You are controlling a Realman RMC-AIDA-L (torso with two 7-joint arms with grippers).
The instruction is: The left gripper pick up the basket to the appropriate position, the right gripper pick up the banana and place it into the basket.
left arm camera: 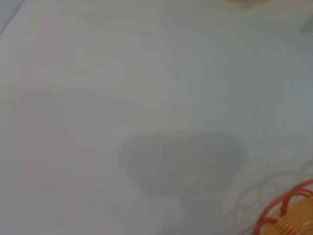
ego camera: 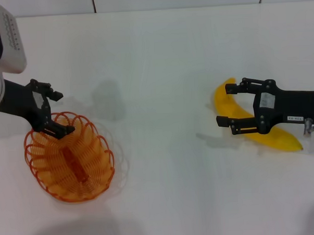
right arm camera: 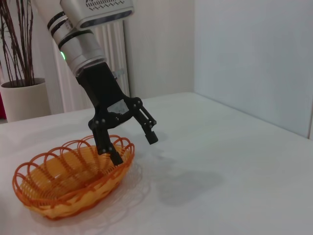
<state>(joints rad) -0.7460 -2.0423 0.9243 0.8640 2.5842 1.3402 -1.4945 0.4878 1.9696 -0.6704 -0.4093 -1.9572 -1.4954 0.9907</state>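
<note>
The orange wire basket (ego camera: 70, 160) rests on the white table at the left. My left gripper (ego camera: 64, 112) is open astride its far rim, one finger inside the basket and the other outside over the table. The right wrist view shows the same: the left gripper (right arm camera: 135, 150) spread over the rim of the basket (right arm camera: 73, 178). In the left wrist view only an edge of the basket (left arm camera: 288, 215) shows. At the right the yellow banana (ego camera: 283, 138) lies on the table. My right gripper (ego camera: 224, 104) is open, held well above the banana.
The white table (ego camera: 160, 70) stretches between the basket and the banana. A white wall and a potted plant (right arm camera: 22, 93) stand beyond the table's far side in the right wrist view.
</note>
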